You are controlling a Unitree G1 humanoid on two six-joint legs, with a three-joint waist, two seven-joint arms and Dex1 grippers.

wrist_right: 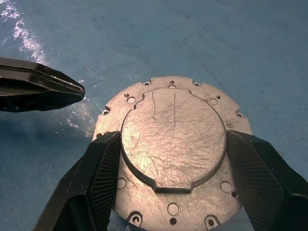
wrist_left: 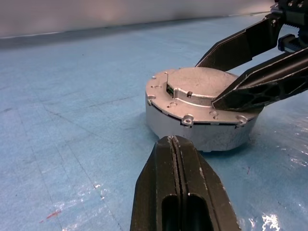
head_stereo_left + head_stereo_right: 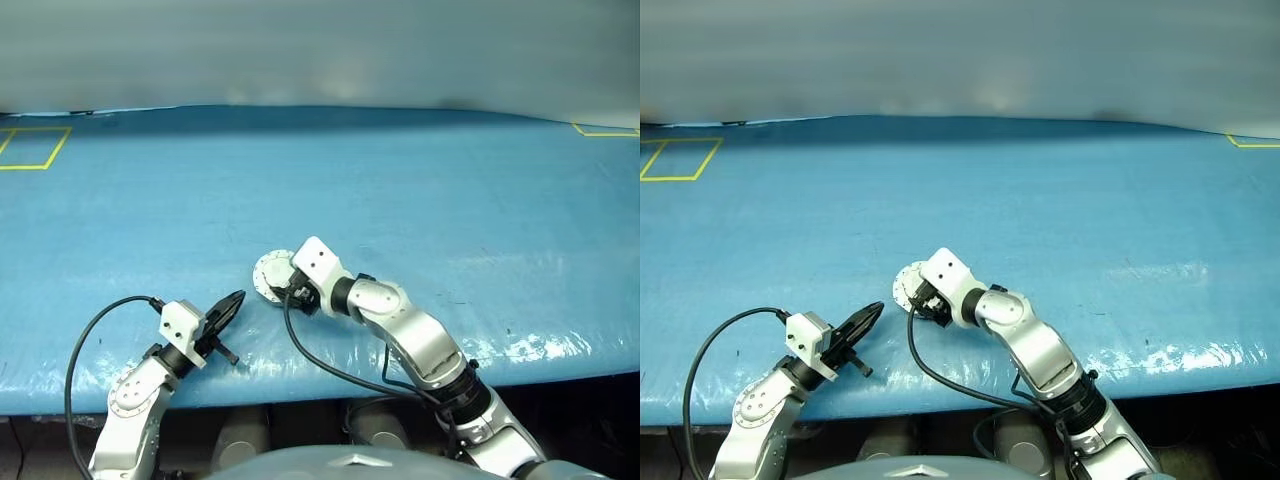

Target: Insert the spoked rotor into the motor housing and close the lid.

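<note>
Lid (image 1: pixel 173 144) sits on motor housing (image 2: pixel 202 130), near-centre of table (image 3: pixel 450 180). Right gripper (image 1: pixel 171 190) straddles it, fingers wide, prob. clamping. Left gripper (image 2: pixel 174 144) shut, empty, just left, tips pointing right at it. Right arm nearer.

Silver arms, black cables, black-fingered tools

no text, label, brand, number or sign can be read on anything here.

Scratched matt metal lid (image 1: pixel 173 144); glossy, perhaps plastic table cover (image 3: pixel 450 200).
</note>
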